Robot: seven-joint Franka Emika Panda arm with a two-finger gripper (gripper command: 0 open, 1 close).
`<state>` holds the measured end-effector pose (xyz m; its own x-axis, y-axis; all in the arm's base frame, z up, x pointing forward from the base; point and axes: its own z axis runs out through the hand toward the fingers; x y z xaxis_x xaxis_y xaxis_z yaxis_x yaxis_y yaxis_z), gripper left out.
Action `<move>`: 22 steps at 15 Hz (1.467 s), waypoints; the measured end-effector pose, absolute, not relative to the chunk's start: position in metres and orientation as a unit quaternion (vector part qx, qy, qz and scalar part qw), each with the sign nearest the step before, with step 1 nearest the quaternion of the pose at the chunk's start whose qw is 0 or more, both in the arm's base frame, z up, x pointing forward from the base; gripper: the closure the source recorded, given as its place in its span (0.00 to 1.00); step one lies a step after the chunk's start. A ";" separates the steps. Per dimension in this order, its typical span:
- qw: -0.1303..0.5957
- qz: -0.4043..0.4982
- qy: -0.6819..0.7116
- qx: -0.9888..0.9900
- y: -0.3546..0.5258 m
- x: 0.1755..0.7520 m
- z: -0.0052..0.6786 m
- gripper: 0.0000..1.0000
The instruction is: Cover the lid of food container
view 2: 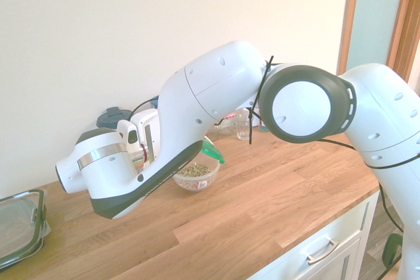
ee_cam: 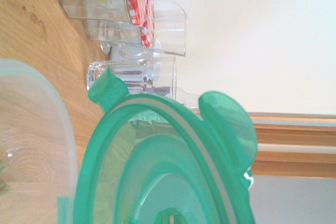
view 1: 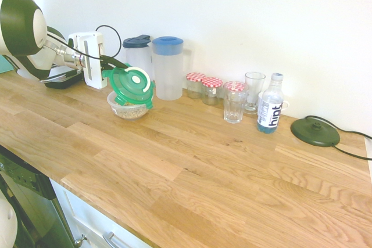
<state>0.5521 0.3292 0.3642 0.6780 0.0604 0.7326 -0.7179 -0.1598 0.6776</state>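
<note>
First exterior view: the tool is closed on the edge of the lid, which stands tilted, its lower edge at the rim of the food container on the worktop. The lid is not yet flat on the container. Second exterior view: the arm hides most of the lid; the food container sits just beneath it, its top uncovered. Wrist view: the lid fills the foreground beside the container rim. Remaining, by judgement: lower, level, release.
</note>
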 end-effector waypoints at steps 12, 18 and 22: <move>0.586 0.313 -0.204 0.719 0.359 0.526 0.344 0.00; 0.529 0.270 -0.214 0.776 0.383 0.511 0.370 0.00; 0.483 0.235 -0.234 0.810 0.390 0.508 0.404 0.00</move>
<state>0.5081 0.3895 0.4042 0.7797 -0.1525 0.6073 -0.6068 -0.4236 0.6726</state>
